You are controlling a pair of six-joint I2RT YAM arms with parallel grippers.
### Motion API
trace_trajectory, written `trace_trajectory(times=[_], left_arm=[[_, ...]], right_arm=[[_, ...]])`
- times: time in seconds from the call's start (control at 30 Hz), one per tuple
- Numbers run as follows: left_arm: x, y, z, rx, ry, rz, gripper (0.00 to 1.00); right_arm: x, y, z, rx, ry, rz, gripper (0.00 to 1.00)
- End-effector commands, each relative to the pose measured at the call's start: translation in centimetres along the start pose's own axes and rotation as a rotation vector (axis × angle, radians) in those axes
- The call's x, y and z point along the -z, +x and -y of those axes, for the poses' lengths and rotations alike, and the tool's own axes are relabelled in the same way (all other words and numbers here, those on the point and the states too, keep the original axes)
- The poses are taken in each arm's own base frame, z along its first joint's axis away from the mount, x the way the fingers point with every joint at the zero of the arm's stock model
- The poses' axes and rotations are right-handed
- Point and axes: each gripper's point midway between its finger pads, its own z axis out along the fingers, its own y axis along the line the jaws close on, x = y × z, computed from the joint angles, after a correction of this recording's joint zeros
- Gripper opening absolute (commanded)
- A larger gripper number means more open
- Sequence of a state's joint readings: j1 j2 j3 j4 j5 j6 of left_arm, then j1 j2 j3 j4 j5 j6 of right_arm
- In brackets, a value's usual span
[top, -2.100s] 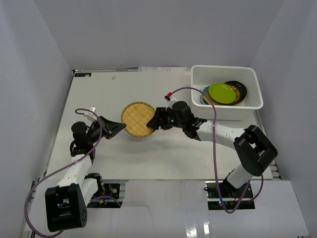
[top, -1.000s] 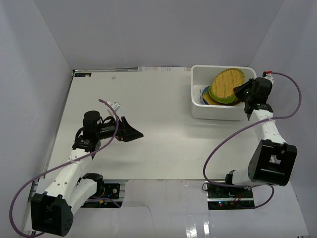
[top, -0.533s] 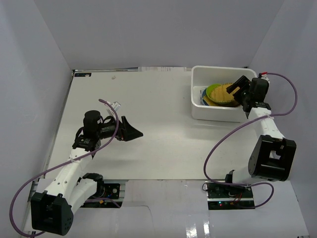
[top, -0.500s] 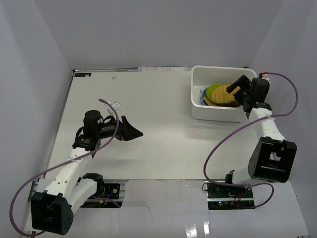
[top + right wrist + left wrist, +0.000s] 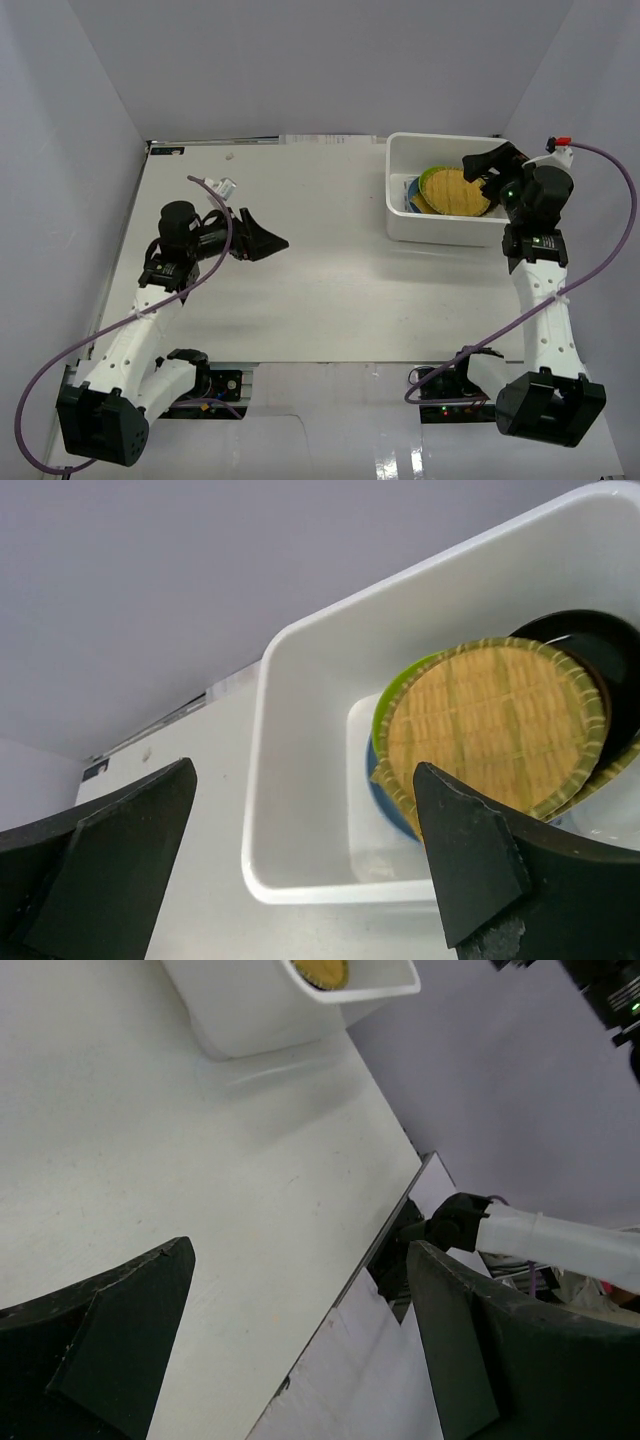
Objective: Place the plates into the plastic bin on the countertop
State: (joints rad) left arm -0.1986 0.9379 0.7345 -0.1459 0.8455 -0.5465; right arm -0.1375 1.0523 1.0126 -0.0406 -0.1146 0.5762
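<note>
The plastic bin stands at the back right of the countertop. Inside it a woven bamboo plate lies on top of a lime green plate and a blue one. The right wrist view shows the bamboo plate tilted over the green rim, with a black plate behind. My right gripper hovers open over the bin's right end, holding nothing. My left gripper is open and empty above the countertop's left half.
Pale grey walls close in the countertop on three sides. The left wrist view shows the bin far off and the table's near edge by the right arm's base. A purple cable loops beside the right arm.
My right gripper has opened and let go of the bamboo plate, which now rests on the stack in the bin. The right arm has drawn back to the right. The left arm shifted slightly.
</note>
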Motion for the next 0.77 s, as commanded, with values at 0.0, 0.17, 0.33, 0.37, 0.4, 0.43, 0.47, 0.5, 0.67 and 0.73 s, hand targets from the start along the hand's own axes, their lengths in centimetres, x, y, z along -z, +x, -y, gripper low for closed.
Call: trace_trajectory(times=[0.0, 0.17, 0.33, 0.37, 0.4, 0.43, 0.47, 0.5, 0.67, 0.73], left_arm=[[0.4, -3.7, 2.8, -0.061, 0.04, 0.081, 0.98], [2.0, -8.5, 7.7, -0.162, 0.105, 0.223, 0.98], [5.5, -13.0, 12.8, -0.296, 0.107, 0.423, 0.98], [6.6, -13.8, 14.1, -0.334, 0.11, 0.467, 0.98], [7.8, -14.3, 15.4, -0.37, 0.111, 0.513, 0.98], [8.6, -15.1, 15.8, -0.395, 0.084, 0.567, 0.98], [9.3, -15.4, 16.4, -0.413, 0.075, 0.596, 0.98], [10.1, -15.6, 16.9, -0.428, 0.066, 0.621, 0.98], [11.8, -15.3, 17.1, -0.476, 0.022, 0.693, 0.98], [11.1, -15.1, 15.6, -0.437, -0.017, 0.671, 0.98]], right_arm=[[1.6, 1.8, -2.1, -0.007, -0.113, -0.041, 0.96], [6.3, 1.7, -8.8, 0.011, -0.428, -0.063, 0.9], [13.3, -1.8, -15.4, 0.131, -0.724, 0.021, 0.9], [15.5, -3.5, -16.5, 0.168, -0.74, 0.09, 0.9], [16.7, -4.4, -16.9, 0.193, -0.737, 0.133, 0.9], [17.6, -5.3, -17.1, 0.236, -0.725, 0.183, 0.9], [19.5, -6.8, -17.3, 0.253, -0.696, 0.264, 0.9], [20.2, -7.4, -17.2, 0.263, -0.676, 0.307, 0.9], [21.7, -8.0, -15.7, 0.265, -0.611, 0.428, 0.9], [20.5, -7.1, -14.9, 0.249, -0.592, 0.395, 0.9]])
